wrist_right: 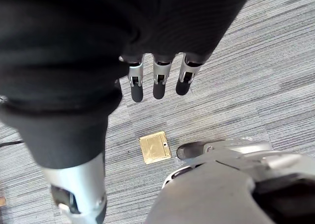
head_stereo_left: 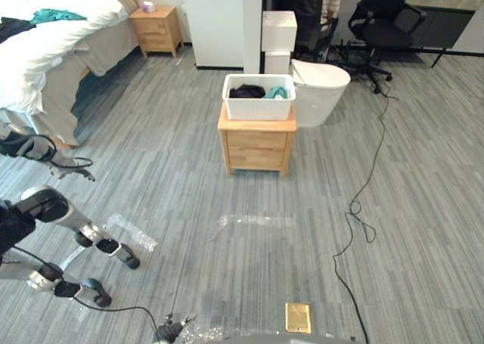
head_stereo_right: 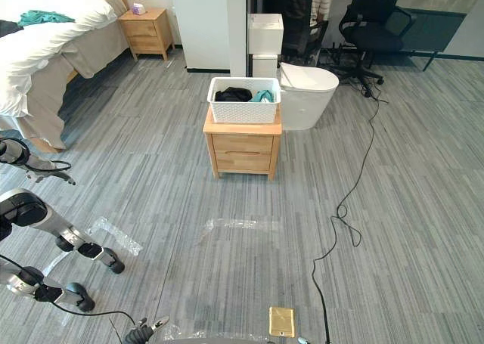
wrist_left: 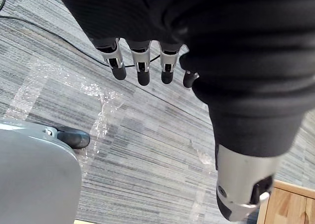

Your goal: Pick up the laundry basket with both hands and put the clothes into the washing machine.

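While far from left hand (wrist_left: 141,66), right hand (wrist_right: 158,80), both slack, basket (head_stereo_left: 259,107) atop nightstand (head_stereo_left: 257,149).

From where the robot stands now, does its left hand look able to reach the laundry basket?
Probably not. The left hand hangs open over the floor, while the laundry basket sits on a wooden nightstand well ahead across open floor. Nothing stands between them, so walking closer should do.
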Controlling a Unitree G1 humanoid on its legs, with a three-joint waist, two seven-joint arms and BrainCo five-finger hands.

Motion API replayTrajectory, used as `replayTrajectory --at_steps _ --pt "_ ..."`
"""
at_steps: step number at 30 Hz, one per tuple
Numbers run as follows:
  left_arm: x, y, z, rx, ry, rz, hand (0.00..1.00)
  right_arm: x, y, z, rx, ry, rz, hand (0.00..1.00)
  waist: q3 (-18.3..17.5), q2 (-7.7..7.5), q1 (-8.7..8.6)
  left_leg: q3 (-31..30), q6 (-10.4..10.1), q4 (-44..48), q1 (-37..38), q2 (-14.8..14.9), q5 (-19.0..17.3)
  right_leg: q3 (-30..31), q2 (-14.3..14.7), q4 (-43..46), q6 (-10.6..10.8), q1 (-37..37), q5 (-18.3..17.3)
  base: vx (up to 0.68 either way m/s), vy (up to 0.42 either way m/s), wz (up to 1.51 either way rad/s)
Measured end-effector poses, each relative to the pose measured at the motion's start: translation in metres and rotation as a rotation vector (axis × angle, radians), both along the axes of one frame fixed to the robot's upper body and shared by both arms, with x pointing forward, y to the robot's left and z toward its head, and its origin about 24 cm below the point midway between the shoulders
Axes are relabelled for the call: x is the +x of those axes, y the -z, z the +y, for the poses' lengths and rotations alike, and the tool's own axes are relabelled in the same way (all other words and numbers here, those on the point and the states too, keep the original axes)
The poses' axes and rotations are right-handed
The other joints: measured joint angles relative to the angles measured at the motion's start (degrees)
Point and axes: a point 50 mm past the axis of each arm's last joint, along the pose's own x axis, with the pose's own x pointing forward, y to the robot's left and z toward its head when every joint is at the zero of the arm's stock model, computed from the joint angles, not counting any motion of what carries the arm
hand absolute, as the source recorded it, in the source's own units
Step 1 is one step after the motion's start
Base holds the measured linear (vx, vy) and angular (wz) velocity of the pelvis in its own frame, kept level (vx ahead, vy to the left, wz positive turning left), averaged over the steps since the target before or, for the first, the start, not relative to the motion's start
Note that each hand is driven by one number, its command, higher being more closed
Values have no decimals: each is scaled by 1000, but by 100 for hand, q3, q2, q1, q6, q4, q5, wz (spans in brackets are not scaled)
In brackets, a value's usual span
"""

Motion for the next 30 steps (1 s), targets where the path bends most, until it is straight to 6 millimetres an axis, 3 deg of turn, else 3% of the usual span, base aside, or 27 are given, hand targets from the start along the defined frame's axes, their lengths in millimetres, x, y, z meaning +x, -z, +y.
replayTrajectory --at_steps 13,15,17,18,20,21,22,23,25,27,29,30 --pt "0 0 -1 -10 -3 -4 0 -7 0 -4 4 140 0 0 9 29 -2 -142 0 9 -31 -7 1 -155 9 -101 -3 118 0 1 -1 5" --pt "5 -1 0 -11 -5 -18 0 -7 1 -4 9 170 -2 0 140 28 -6 -225 -148 333 -100 3 -116 -295 7 -77 -1 238 -13 7 -23 31" --pt "13 -4 -1 -24 -9 -57 0 -6 0 -7 6 207 -13 0 425 104 3 -211 -284 1831 -624 125 -629 -506 67 89 -189 404 -201 -87 -36 40" --pt "13 -3 -1 -29 -5 -58 0 -6 0 -8 2 209 -13 0 461 131 3 -203 -323 2255 -817 166 -692 -513 93 137 -215 413 -309 -148 -34 30" --pt "12 -5 0 -26 -7 -66 0 -7 -2 -15 -12 229 -14 0 566 210 43 -93 -362 3686 -1486 349 -624 -485 167 270 -353 411 -466 -85 -5 -5" --pt "3 -3 -3 -35 -15 -45 0 -9 -3 -21 -26 234 -11 0 602 305 72 102 -246 4393 -1884 494 -513 -416 181 341 -372 429 -527 -11 15 -23" --pt "-2 -2 -4 -39 -21 -32 0 -7 -3 -23 -31 231 -13 0 608 340 79 189 -193 4511 -1990 524 -551 -381 171 354 -361 440 -551 51 53 -35" --pt "-10 0 -6 -47 -34 -12 0 -10 -4 -27 -39 234 -4 0 622 373 106 312 -86 4297 -2152 501 -659 -262 95 371 -349 417 -579 89 56 -31" --pt "-13 1 -6 -50 -39 -4 0 -10 -4 -29 -42 233 -4 0 630 357 176 260 -85 3398 -2239 349 -653 -102 -51 413 -325 368 -647 195 110 -38" --pt "-14 1 -6 -50 -44 -2 0 -8 -5 -32 -50 232 -9 0 635 351 181 91 -208 2417 -2318 155 -533 -39 -230 482 -209 345 -788 241 148 -23" --pt "-17 1 -8 -56 -53 5 0 -5 -6 -34 -52 237 -19 0 620 390 198 56 -397 1469 -2339 152 -358 46 -374 568 -29 371 -1023 328 244 -28" --pt "-19 2 -9 -60 -62 9 0 -6 -6 -32 -46 243 -20 0 605 401 202 91 -282 1658 -2435 173 -201 129 -430 756 4 394 -1250 382 277 -33"
